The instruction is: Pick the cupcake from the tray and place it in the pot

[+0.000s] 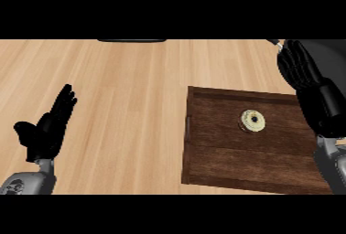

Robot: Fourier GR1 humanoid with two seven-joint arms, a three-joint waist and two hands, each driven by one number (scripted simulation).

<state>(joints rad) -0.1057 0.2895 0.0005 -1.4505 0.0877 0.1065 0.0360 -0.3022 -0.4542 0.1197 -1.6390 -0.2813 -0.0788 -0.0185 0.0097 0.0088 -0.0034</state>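
The one head view is looking steeply down at the bench [121,91] from close above, facing toward twelve o'clock. It is framing the left hand [46,130] at eight o'clock, the right hand [314,91] at two o'clock and the tray [223,155] at four o'clock. A dark shape [132,40], perhaps some rim, is being clipped at twelve.

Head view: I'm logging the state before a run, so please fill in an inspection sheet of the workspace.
Surface: light wooden counter.
Job's things: pale round cupcake with dark centre on the dark wooden tray; pot not identifiable, only a dark shape cut off at the far edge.
Clutter: nothing seen.
Hands: left hand open, resting at the left, fingers up; right hand open by the tray's right edge, holding nothing.
Cables: nothing seen.
Surroundings: nothing seen.
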